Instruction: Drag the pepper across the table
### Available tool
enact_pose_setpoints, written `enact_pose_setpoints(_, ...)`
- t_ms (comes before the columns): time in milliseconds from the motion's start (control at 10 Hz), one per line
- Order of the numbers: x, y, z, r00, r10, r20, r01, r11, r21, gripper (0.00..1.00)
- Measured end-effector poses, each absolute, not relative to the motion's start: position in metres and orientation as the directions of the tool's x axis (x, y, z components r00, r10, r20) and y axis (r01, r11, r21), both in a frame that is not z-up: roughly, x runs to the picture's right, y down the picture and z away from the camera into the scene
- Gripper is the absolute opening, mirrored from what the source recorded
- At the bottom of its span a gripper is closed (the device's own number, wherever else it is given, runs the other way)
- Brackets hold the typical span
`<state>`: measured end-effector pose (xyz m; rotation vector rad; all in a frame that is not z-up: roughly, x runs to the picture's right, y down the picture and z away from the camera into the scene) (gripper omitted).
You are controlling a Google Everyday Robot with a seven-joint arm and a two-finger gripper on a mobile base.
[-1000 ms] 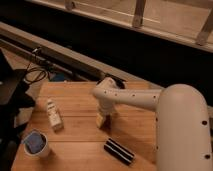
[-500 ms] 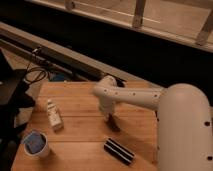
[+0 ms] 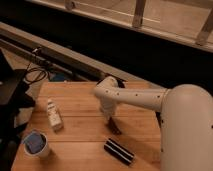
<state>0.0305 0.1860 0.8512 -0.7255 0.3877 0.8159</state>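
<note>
Pepper [image 3: 114, 127] lies mid-table [image 3: 80, 100], just beyond striped block [image 3: 119, 151]. Gripper [image 3: 109, 117] sits directly over its far end, apparently touching. Judged light, stiff, glossy, so likely to slip or roll; press near its thicker middle, not its tapered tip.

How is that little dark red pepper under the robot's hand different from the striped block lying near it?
The pepper is slim, dark red and tapered, while the striped block is broader, rectangular and black with pale stripes. The pepper lies right below the gripper, mid-table; the block lies apart from the gripper, closer to the table's front edge. Both lie flat and slanted on the wooden table.
</note>
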Motion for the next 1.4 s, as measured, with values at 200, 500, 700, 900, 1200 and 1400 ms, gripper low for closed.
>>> enact_pose_setpoints(200, 0.035, 0.185, 0.846, 0.633, 0.520, -0.573, -0.773, 0.466, -0.431, 0.04)
enact_pose_setpoints(500, 0.054, 0.184, 0.838, 0.607, 0.541, -0.582, -0.794, 0.442, -0.417, 0.04)
enact_pose_setpoints(700, 0.064, 0.184, 0.836, 0.592, 0.554, -0.585, -0.806, 0.427, -0.411, 0.04)
enact_pose_setpoints(900, 0.073, 0.185, 0.832, 0.570, 0.571, -0.590, -0.821, 0.406, -0.401, 0.04)
enact_pose_setpoints(1200, 0.104, 0.185, 0.825, 0.529, 0.598, -0.602, -0.848, 0.368, -0.380, 0.04)
enact_pose_setpoints(1400, 0.105, 0.186, 0.822, 0.517, 0.609, -0.601, -0.856, 0.356, -0.375, 0.04)
